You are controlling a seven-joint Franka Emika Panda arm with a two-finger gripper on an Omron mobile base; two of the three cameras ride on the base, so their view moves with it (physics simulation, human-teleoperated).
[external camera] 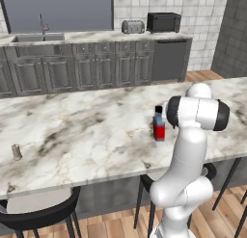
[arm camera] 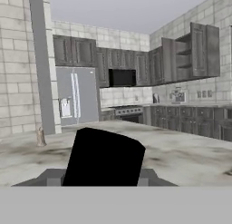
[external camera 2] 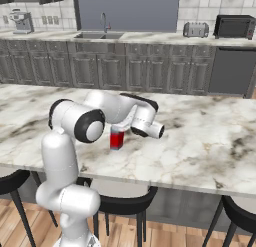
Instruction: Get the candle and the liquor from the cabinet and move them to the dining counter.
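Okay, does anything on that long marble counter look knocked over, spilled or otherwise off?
Nothing stands out. The liquor stands upright on the dining counter, with no spill around it, and the candle stands upright too, far off toward the counter's left end. Two cabinet doors on the far wall hang open, which fits the fetching.

liquor point(external camera 2: 117, 139) top hidden behind arm, gripper fingers hidden
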